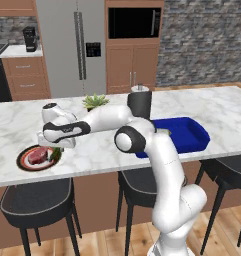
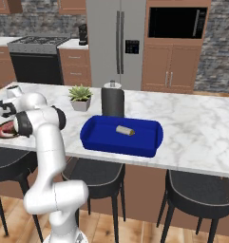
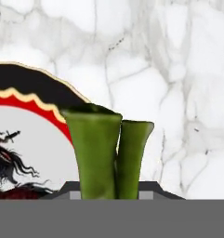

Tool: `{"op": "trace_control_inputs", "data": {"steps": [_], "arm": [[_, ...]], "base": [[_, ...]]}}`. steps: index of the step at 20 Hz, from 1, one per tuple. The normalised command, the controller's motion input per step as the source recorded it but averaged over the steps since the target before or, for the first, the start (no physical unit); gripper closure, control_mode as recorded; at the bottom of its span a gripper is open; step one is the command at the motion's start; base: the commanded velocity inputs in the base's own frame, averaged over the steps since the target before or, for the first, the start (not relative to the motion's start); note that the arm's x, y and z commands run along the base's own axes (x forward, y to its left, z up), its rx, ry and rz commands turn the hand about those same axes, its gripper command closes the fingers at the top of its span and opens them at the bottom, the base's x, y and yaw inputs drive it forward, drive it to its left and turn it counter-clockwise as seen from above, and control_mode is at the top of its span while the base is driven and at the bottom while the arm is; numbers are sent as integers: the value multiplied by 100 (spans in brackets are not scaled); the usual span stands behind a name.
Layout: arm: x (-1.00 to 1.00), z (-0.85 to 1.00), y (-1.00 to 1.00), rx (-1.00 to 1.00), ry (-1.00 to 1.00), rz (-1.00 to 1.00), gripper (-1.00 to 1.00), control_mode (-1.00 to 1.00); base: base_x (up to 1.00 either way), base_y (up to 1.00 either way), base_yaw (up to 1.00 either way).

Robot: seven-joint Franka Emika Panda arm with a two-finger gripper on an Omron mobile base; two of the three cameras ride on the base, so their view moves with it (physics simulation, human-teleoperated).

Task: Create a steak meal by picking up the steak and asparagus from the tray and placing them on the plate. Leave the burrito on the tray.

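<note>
My gripper (image 3: 106,188) is shut on the asparagus (image 3: 104,153), two thick green stalks that stick out between the fingers. They hang over the right edge of the plate (image 3: 34,81), above its black rim and the marble beside it. In the left base view the hand (image 1: 54,142) hovers just above the plate (image 1: 23,162), where the red-pink steak (image 1: 37,156) lies. The blue tray (image 2: 116,144) sits to the right on the counter. The pale burrito (image 2: 125,130) lies inside it. My arm hides the right part of the plate (image 2: 2,130) in the right base view.
A spiky potted plant (image 1: 95,101) and a dark cylindrical canister (image 1: 140,103) stand behind the arm, between plate and tray. Black stools (image 1: 37,197) line the counter's front edge. Bare marble lies around the plate.
</note>
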Motion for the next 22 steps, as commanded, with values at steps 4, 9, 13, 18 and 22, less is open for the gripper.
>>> {"op": "trace_control_inputs", "data": {"steps": [4,9,13,18,22], "arm": [[28,-18,18,0,0,0,100,-100],[19,-10,28,-1,0,0,100,-100],[0,-7,33,-4,-3,0,-100,-100],[0,0,2,0,-5,0,-100,-100],[-17,0,-9,0,-7,0,-100,-100]], "base": [[0,0,0],[0,0,0],[0,0,0],[0,0,0],[0,0,0]]}}
